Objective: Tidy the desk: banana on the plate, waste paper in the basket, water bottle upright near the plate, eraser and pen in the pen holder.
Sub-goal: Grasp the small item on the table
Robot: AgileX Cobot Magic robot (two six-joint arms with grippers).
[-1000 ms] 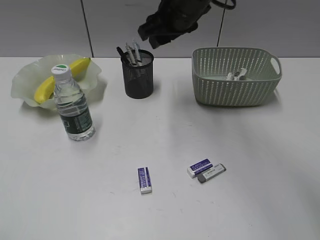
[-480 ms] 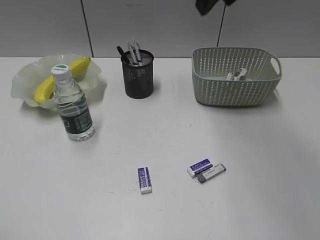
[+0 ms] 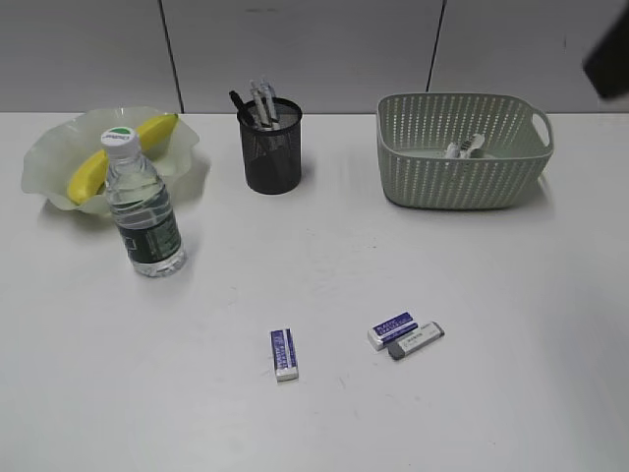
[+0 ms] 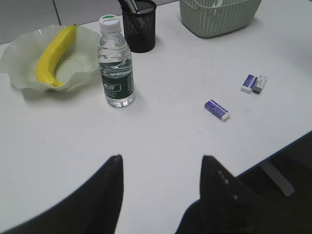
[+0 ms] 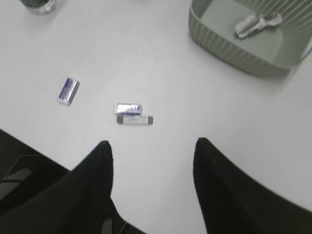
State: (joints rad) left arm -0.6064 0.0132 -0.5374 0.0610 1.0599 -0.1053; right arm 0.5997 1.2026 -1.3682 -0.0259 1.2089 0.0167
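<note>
Your right pincer (image 5: 151,161) has swung away from the holder (image 3: 271,146), open and empty like the left (image 4: 161,178); three erasers (image 3: 284,353) remain near the table's front.

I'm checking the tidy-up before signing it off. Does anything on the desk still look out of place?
Yes. Three erasers lie loose on the desk: one alone, two side by side, none in the pen holder. Banana, water bottle and waste paper look settled.

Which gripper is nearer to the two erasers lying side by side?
Right. The right gripper is well above the paired erasers; the left gripper hangs farther off, across the desk.
</note>
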